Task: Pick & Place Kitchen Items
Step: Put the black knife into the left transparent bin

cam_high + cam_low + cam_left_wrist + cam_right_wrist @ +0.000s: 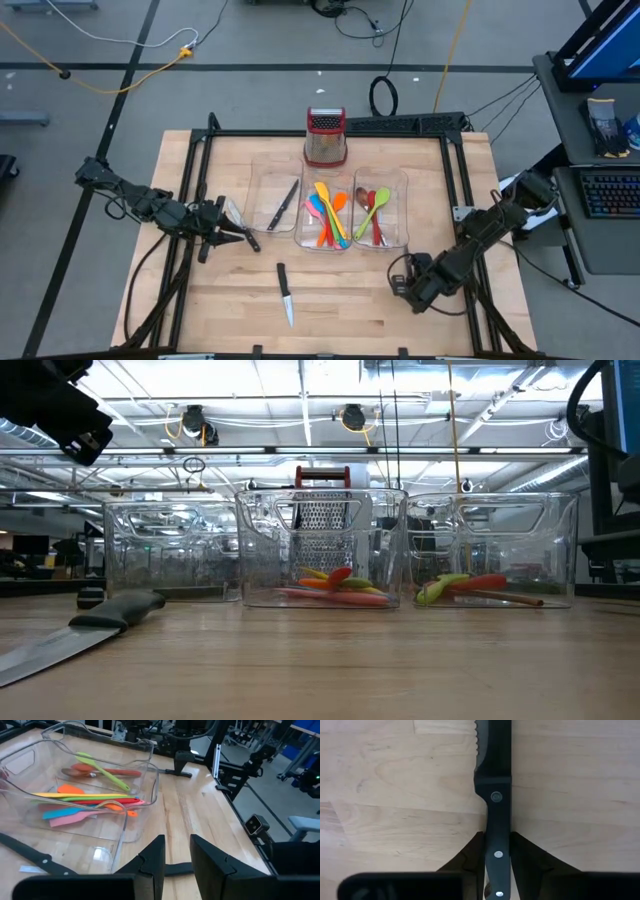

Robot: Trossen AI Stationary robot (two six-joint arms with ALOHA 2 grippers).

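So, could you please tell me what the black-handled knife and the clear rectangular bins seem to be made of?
The black-handled knife: its handle looks like matte black plastic or composite, fixed by round shiny metal rivets; the serrated blade is probably steel. The clear rectangular bins: likely glossy transparent plastic, judging by rounded moulded corners and see-through walls, though glass cannot be excluded.

— What sits on the desk?
— Three clear bins in a row mid-desk, and a box grater at the far edge behind them.
— Anything loose?
— One knife lies bare near the near edge; another is held in my right gripper toward the right near corner.
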